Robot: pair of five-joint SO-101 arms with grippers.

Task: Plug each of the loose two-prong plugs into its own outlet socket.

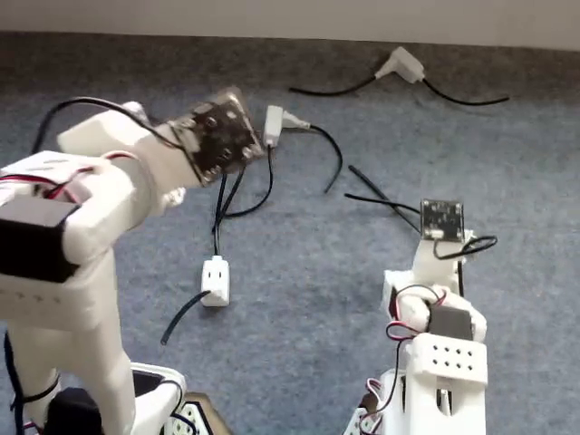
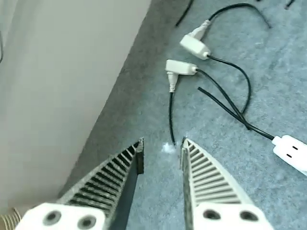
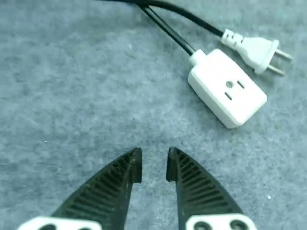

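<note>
No text, number or sign can be read. Any print on the socket (image 3: 227,89), the plug (image 3: 256,49) or the circuit board (image 1: 441,218) is too small to tell.

White printed shells on both arms.
On left arm (image 1: 91,217): black servo block (image 1: 32,240) at near side, red and black wires (image 1: 54,186) across top, dark circuit board (image 1: 222,136) at wrist.
On right arm (image 1: 439,362): white hole plate (image 1: 450,356) with rows of small holes, red-black wire loop (image 1: 403,313), small square board (image 1: 442,217).
Left gripper (image 2: 163,153): ribbed pale fingers, white bases with round holes.
Right gripper (image 3: 154,165): ribbed black fingers, white bases.
</note>
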